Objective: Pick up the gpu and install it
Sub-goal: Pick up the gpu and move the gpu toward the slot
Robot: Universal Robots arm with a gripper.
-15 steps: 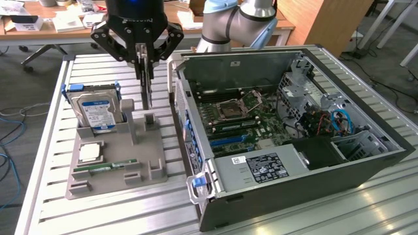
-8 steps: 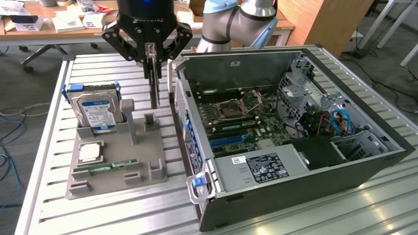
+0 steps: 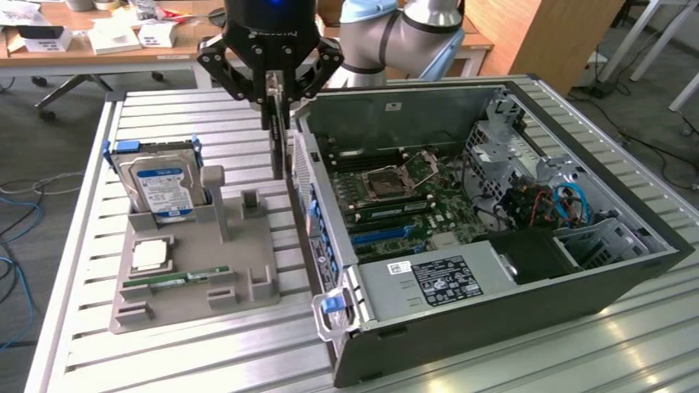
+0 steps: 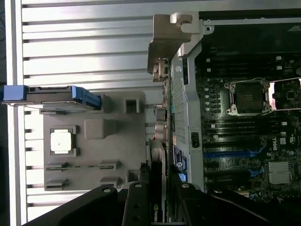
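gpu (image 3: 280, 139) in transit between holder and chassis; the carry step of the task is in hand. Items are listed from the exterior view's left to its right.

(a) On the exterior view's left of the claw (image 3: 273, 102), and lower than it, a grey holder tray (image 3: 235, 246) lies on the slatted desk (image 3: 196, 360). It holds a hard drive (image 3: 164, 187) standing upright in its far slot, a processor chip (image 3: 151, 255) flat in a square recess, and a RAM stick (image 3: 175, 281) lying in a groove. The upright posts on the side toward the claw carry nothing.

(b) Centre: the claw is clamped on the upper part of the gpu. The card hangs straight below it, edge-on, over the gap between the tray and the case wall.

(c) On the exterior view's right of the claw, a computer case (image 3: 492, 327) lies open on its side. Closest to the claw is the motherboard (image 3: 410, 201) with its bare processor socket (image 3: 395, 178). Farther off are a power supply (image 3: 431, 280) and blue cables (image 3: 570, 201).

Judgement: pickup is complete and installation is not yet begun, since the card hangs outside the case. Seating it would call for a sideways shift over the board, the connector edge lined up with an expansion slot, and a straight descent clear of the case wall.
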